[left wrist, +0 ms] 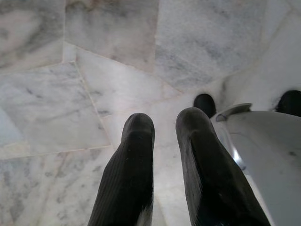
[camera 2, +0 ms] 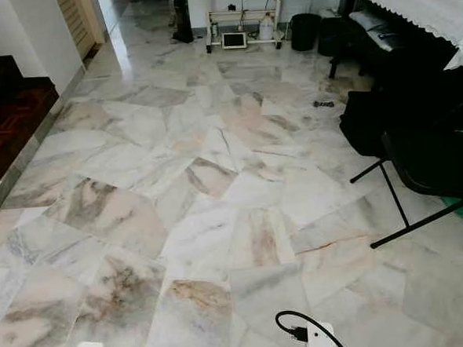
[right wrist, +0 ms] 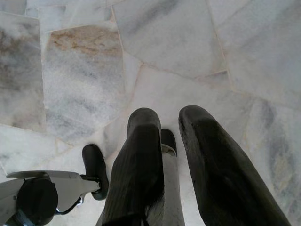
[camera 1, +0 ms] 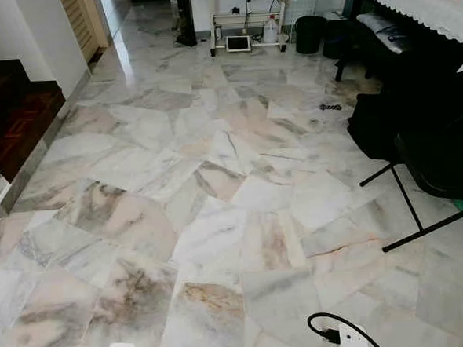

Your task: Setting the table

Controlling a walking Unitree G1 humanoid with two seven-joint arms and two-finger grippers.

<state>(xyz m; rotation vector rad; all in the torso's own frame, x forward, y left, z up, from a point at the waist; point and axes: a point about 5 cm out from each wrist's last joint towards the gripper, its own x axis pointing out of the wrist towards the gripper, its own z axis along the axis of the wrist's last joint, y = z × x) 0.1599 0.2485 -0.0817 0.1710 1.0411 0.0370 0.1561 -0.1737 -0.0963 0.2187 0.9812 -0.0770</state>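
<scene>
Marble floor [camera 1: 217, 190] ahead, wide and bare. Both arms hang low. Left gripper [left wrist: 162, 123]: two black fingers, a narrow gap between them, nothing held, floor tiles beyond the tips. Right gripper [right wrist: 167, 117]: the same, slightly parted, empty. One table [camera 1: 422, 4] with a white lace cloth stands far ahead of the jaws, to the right; one black folding chair [camera 1: 439, 169] nearer. One black bin [camera 1: 309, 33] at the far wall.
</scene>
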